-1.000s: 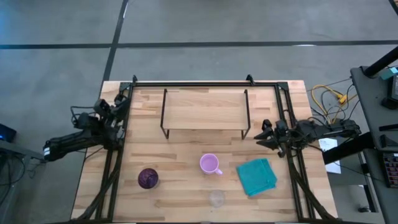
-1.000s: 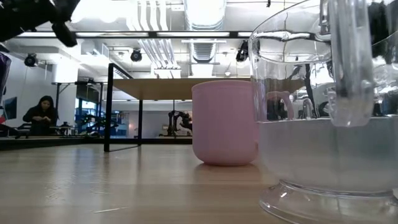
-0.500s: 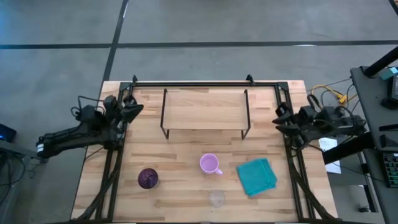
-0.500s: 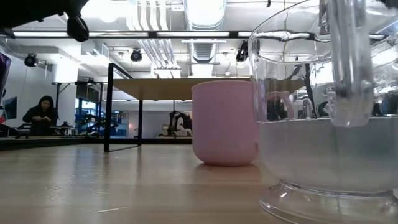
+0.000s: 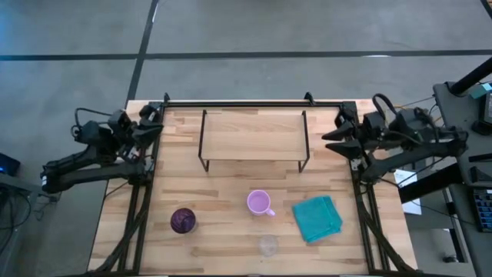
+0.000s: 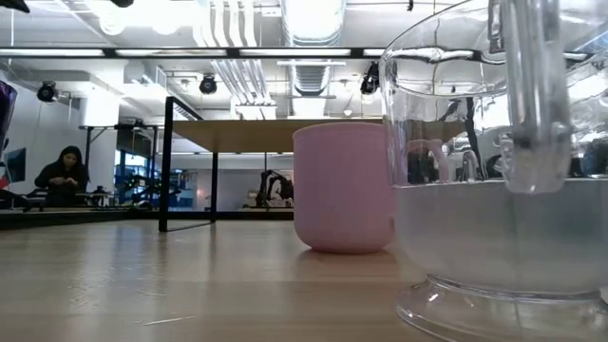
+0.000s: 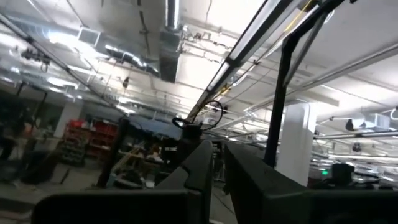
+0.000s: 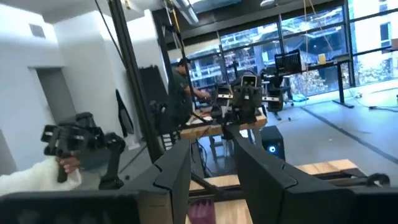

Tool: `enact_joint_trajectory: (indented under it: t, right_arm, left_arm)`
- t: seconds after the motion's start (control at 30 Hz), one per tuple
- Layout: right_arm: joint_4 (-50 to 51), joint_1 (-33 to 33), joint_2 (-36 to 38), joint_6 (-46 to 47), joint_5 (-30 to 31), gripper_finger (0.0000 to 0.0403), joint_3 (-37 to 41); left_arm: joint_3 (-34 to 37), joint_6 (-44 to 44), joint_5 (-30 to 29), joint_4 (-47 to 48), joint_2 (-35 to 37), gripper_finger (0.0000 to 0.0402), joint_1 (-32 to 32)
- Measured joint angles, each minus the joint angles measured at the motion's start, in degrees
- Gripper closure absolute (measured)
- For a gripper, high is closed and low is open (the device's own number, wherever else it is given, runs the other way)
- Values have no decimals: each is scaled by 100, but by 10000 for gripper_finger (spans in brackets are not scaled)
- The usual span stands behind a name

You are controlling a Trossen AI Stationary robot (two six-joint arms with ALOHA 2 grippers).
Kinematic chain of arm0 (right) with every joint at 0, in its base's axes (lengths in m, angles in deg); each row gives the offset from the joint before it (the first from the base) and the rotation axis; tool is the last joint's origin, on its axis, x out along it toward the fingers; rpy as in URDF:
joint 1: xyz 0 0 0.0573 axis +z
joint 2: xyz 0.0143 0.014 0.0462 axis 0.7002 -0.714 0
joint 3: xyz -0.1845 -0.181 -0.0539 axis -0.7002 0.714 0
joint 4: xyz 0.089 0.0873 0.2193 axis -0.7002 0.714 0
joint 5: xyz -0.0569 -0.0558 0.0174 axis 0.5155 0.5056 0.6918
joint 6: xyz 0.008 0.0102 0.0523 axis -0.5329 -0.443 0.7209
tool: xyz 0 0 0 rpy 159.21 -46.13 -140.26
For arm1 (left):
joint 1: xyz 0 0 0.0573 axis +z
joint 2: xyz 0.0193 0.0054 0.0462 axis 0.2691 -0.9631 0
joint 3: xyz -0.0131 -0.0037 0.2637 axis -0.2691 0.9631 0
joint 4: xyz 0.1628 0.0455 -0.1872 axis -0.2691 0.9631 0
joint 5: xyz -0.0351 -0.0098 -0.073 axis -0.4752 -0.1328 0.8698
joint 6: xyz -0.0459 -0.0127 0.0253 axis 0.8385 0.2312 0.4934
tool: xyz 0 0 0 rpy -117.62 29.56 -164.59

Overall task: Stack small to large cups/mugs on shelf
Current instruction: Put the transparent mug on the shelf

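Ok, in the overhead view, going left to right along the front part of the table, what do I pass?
Purple tumbler → pink mug → teal cloth. The clear glass cup sits nearer the front edge, overlapping the mug's span, so its place in the order is unclear.

A: Overhead view evenly lit, table (image 5: 231, 192) bright, shadows soft and faint. Low view?

B: Backlit by ceiling lights (image 6: 313, 14), strong glare. Glass cup (image 6: 503, 171) too near the lens: blurred, distorted. Pink mug (image 6: 344, 186) sharper. Left wrist view dim, with streaky ceiling glare; right wrist view bright from windows (image 8: 298, 37).
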Motion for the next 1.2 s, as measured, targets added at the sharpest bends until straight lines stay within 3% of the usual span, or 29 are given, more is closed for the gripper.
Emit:
enact_joint_trajectory:
  t: [0.2, 0.33, 0.57, 1.03, 1.2]
  right_arm:
    - [898, 2, -938, 617, -21, 284, -936]
    - [2450, 0, -1570, 965, -231, 284, -1575]
    - [4809, 2, -2783, 1821, -1063, 284, -2404]
    - [4974, 232, -4604, 3075, -2462, 284, -2810]
    - [4966, 514, -4926, 3293, -2475, 284, -2864]
  left_arm:
    - [-122, -79, -2, 1046, -10, 372, 0]
    - [-137, -44, -2, 1629, -115, 372, -2]
    - [-137, -45, -189, 1600, -256, 372, -2]
    - [-135, -45, -490, 1599, -156, 372, 0]
    - [-135, -63, -498, 1608, -93, 372, -2]
